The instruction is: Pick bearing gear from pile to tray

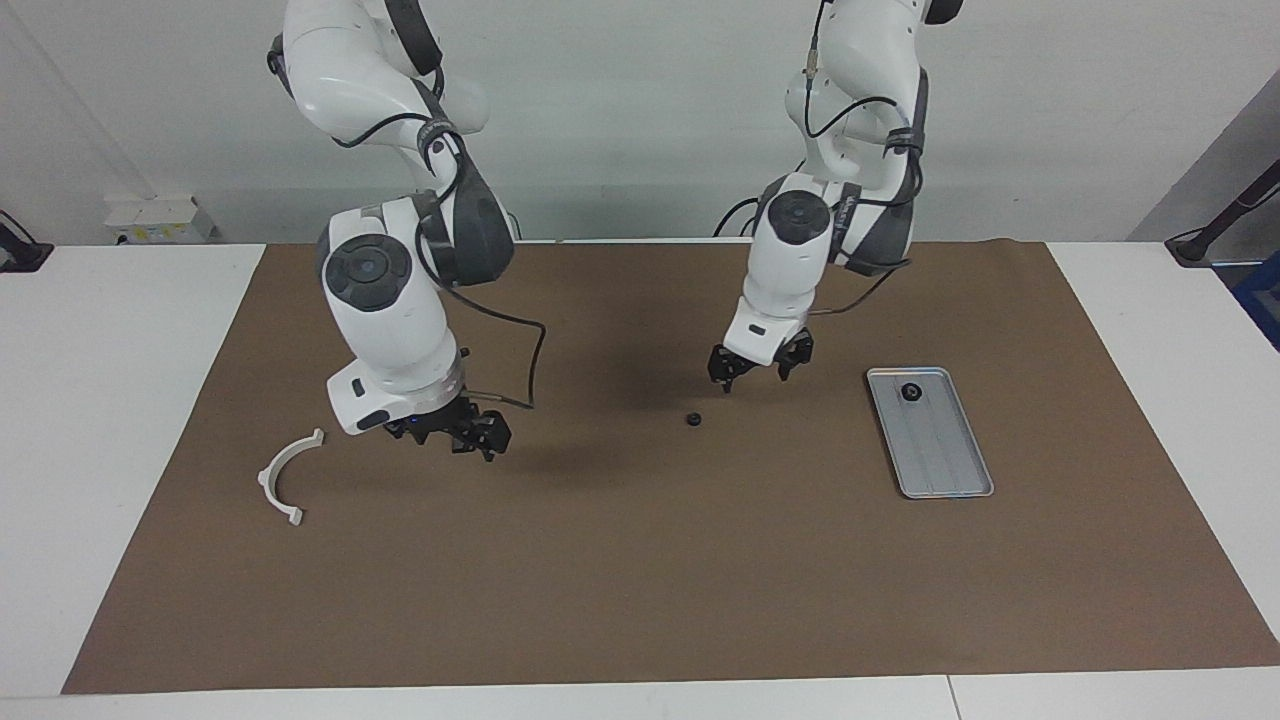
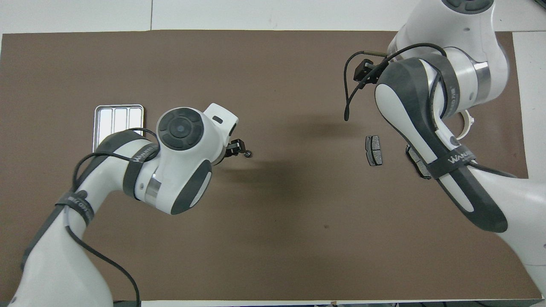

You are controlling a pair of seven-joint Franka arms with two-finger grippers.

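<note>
One black gear [image 1: 910, 392] already lies in the tray [image 1: 945, 470], at the tray's end nearer the robots, toward the left arm's end of the table. A second gear [image 1: 691, 419] sits loose on the brown mat [image 1: 640, 580] near the middle. The left gripper [image 1: 755, 366] hangs just above it, fingers apart and empty. The right gripper [image 1: 470, 437] hovers, fingers apart, over bare mat, farther from the robots than the pads [image 2: 374, 150] near the white bracket [image 1: 285, 478]. Judging by this, one gear is delivered and another is left to pick.

One bearing gear [image 1: 911, 392] lies in the tray [image 1: 945, 478] at its robot-side end; another [image 1: 691, 418] lies mid-mat; the bracket [image 1: 283, 475] lies toward the right arm's end.
</note>
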